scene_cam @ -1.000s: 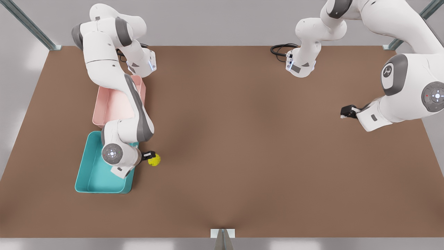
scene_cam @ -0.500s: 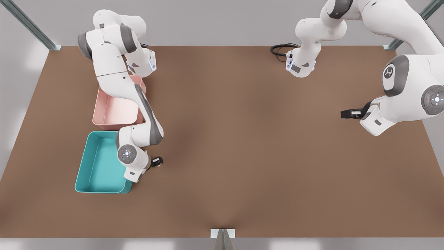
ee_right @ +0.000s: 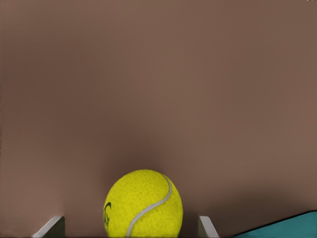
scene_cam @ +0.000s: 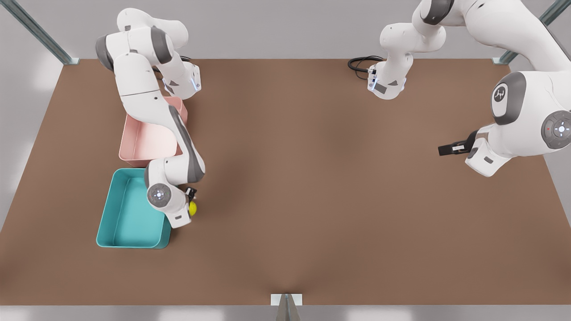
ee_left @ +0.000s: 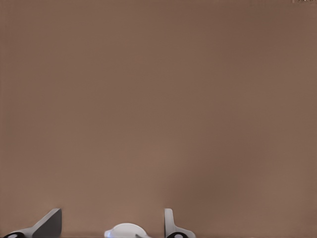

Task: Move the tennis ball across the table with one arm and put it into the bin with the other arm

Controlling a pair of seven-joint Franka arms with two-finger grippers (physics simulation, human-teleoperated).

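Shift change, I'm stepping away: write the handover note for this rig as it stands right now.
Right gripper: beside the teal bin, fingers apart on either side of the tennis ball; whether they grip it cannot be told.
Left gripper: open, waiting over bare table at the front view's right.
Ball: near the bin's outer wall, not inside. The pink tub sits next to the teal one.
Done: ball brought across to the bin side.
Left: put it into the teal bin.
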